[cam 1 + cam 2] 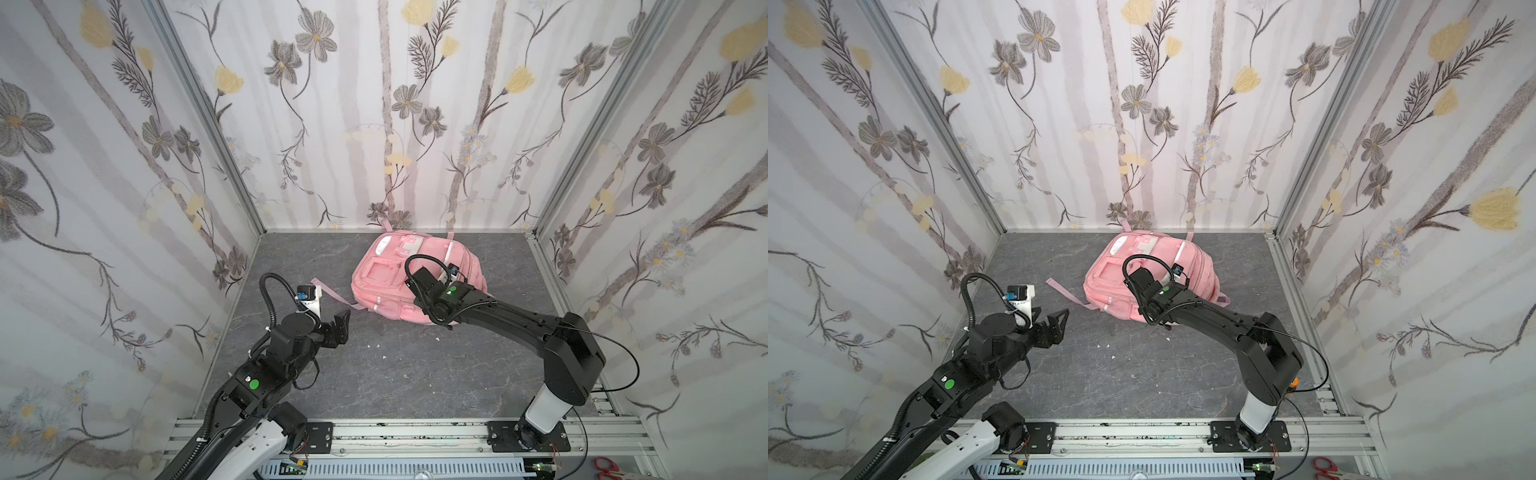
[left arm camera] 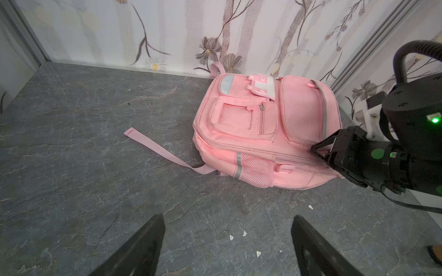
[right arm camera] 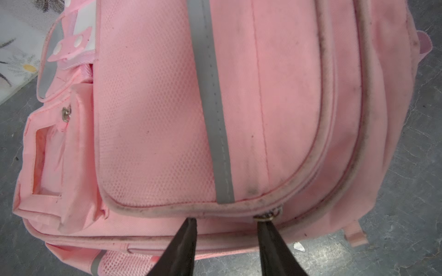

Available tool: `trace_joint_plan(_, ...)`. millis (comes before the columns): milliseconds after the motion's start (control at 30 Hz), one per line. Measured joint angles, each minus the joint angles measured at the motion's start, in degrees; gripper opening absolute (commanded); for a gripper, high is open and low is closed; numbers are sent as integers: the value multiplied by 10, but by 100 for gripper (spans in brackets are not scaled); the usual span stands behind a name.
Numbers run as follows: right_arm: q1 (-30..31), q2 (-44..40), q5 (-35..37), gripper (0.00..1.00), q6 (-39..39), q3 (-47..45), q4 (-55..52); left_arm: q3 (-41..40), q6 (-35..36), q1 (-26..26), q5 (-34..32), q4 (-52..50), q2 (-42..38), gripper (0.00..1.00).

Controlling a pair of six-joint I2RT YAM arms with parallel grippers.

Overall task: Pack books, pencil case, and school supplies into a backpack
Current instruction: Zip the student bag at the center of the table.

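1. As nothing loose is seen, the large pink fabric backpack, far centre, is judged packed.
2. Its zip is touched by the half-open, empty right gripper; the left gripper is held wide, empty.

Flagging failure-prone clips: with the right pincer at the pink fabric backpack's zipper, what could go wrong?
The small metal zipper ring sits beside one finger of the right pincer, not between the two, so closing may pinch only fabric. The pink fabric backpack lies loose while the left pincer hovers open away from it; a pull might drag it instead of unzipping.
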Motion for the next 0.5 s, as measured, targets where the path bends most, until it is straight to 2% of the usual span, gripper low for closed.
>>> trace_joint_plan(200, 1, 9, 17, 41, 10, 0, -12, 0, 0, 0, -2, 0, -9, 86)
trace_joint_plan(500, -2, 7, 50, 25, 23, 4, -42, -3, 0, 0, -5, 0, -16, 86)
